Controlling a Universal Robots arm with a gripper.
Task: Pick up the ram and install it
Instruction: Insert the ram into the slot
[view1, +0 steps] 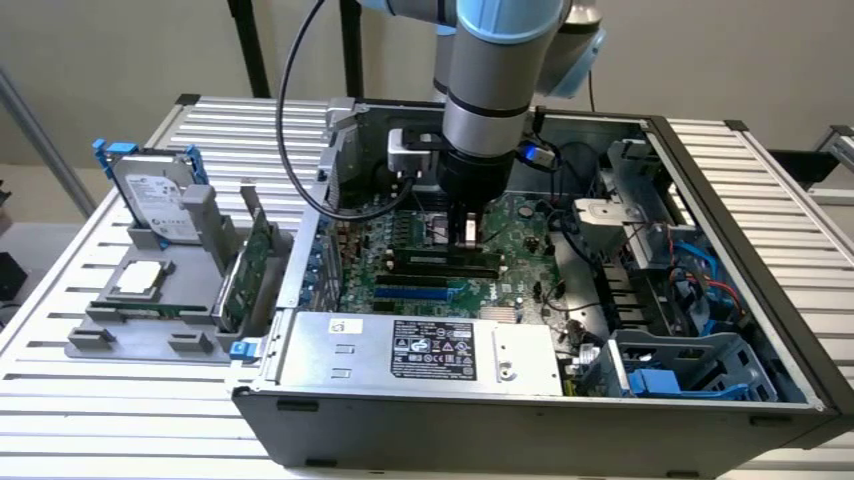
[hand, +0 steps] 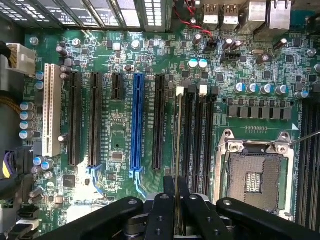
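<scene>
Over the open case (view1: 747, 330) in the exterior view, the arm (view1: 494, 90) hangs straight down, its gripper (view1: 470, 232) low above the motherboard (view1: 514, 225) near the middle of the case. Below the fingertips a long dark green board shows crosswise, which looks like the ram, held upright just over the dark memory slots (view1: 447, 262). A blue slot (view1: 420, 293) lies nearer the camera, and nearer still sits the grey power supply (view1: 414, 348) with its black label. On the exterior view's left, outside the case on the slatted table (view1: 80, 400), a grey rack (view1: 140, 325) holds a hard drive (view1: 158, 195) standing upright at its far end and a green expansion card (view1: 247, 268) on edge beside the case wall. On the exterior view's right, blue cables (view1: 707, 270) and a drive cage (view1: 687, 365) fill that side of the case. From the wrist view, the black fingers (hand: 162, 210) are closed narrowly on the ram (hand: 178, 150), seen edge-on as a thin greenish line running away from the gripper (hand: 176, 200). That line lies along the first memory slot (hand: 186, 135), just beside the slot's white latch (hand: 180, 91); whether it touches the slot I cannot tell. A long blue slot (hand: 136, 120) and black slots (hand: 95, 117) lie to one side, the bare CPU socket (hand: 255, 175) to the other.
</scene>
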